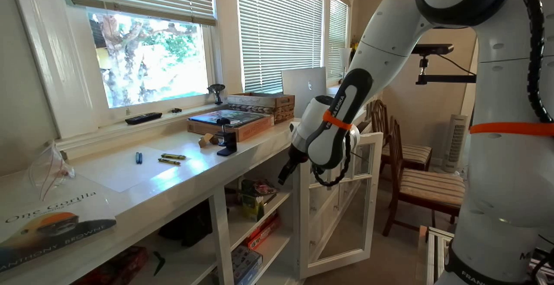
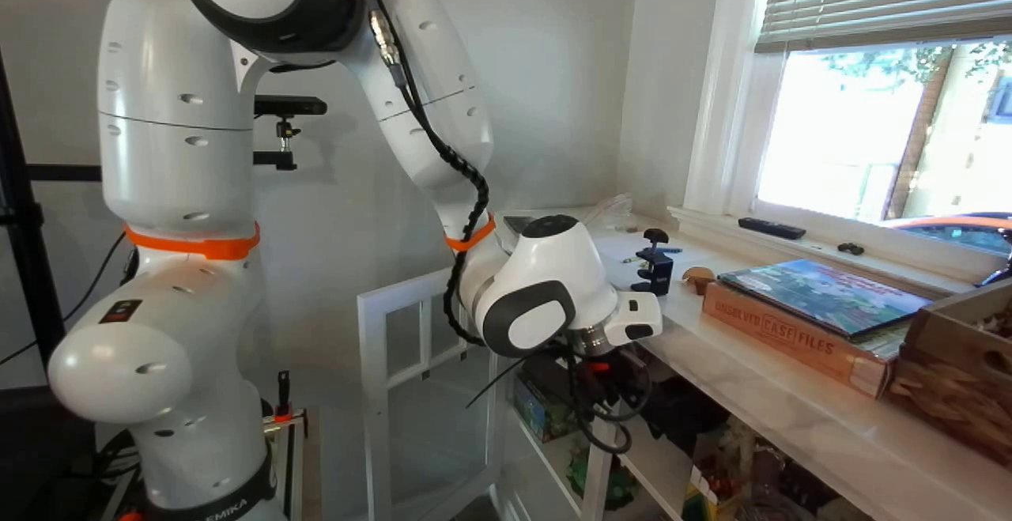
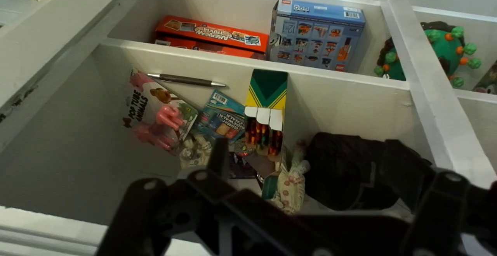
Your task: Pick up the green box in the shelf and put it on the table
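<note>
The green box (image 3: 268, 89) is a green-and-yellow crayon carton, its crayons showing, in an upper compartment of the white shelf (image 3: 233, 61). It shows in both exterior views (image 1: 253, 207) (image 2: 697, 500), partly cut off or covered. My gripper (image 1: 289, 173) is just outside the shelf opening, below the counter's level, apart from the box. In the wrist view the gripper (image 3: 306, 153) has its fingers wide apart with nothing held; the box lies beyond and toward the left finger. In an exterior view cables hide the gripper. The table (image 1: 270, 140) is the white countertop above the shelf.
Around the box are a toy pack (image 3: 163, 112), a chalk pack (image 3: 223, 116), a pen (image 3: 186, 80), a clown figure (image 3: 291, 190) and a black bag (image 3: 349, 170). A divider (image 1: 221, 233) and open glass-paned door (image 1: 373, 198) flank the opening. A clamp (image 1: 227, 140) stands on the counter.
</note>
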